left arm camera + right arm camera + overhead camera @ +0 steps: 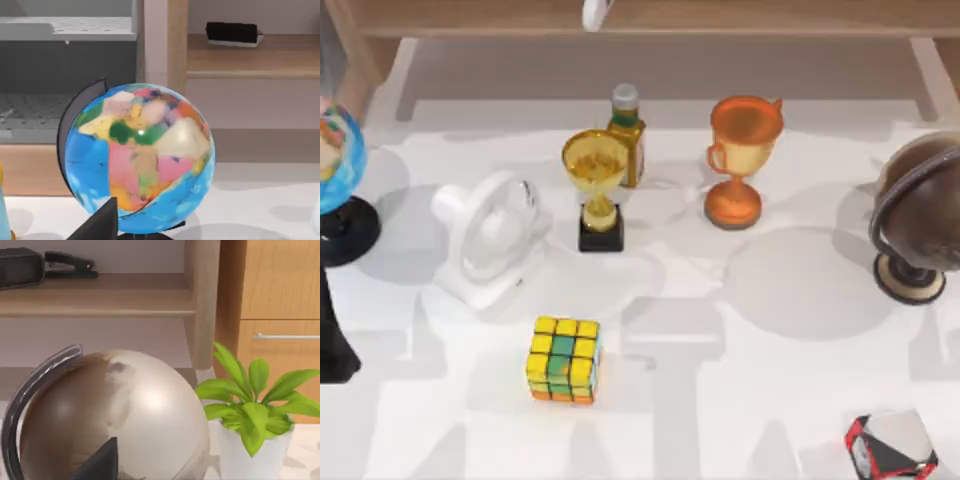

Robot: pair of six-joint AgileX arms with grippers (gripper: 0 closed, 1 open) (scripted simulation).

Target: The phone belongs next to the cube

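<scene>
1. Cube [563, 358] is set on the white table [750, 330], in the near half and left of the middle. Its top face is mostly yellow, with a green tile at the centre.
2. The phone's place cannot be told from these views.
3. A white fan [490, 240] is placed behind the cube and to its left, well apart from it.
4. A gold trophy [595, 190] on a black base is stood behind the cube. A bottle [627, 140] is stood just behind that trophy.
5. An orange trophy [740, 155] is stood upright to the right of the bottle.
6. A grey block [890, 447] with red-black edges is laid at the near right corner, well apart from the cube.
7. A blue globe [335, 160] is stood at the left edge. The left gripper [97, 225] is held close in front of this globe, with a dark part of it seen low in the left wrist view. Its state cannot be told.
8. A brown globe [920, 215] is stood at the right edge. The right gripper [97, 462] is held close in front of this globe, and its state cannot be told.
9. A potted plant [250, 415] is seen just beside the brown globe in the right wrist view.
10. A black stapler [67, 265] is laid on a wooden shelf [100, 302] behind the table.
</scene>
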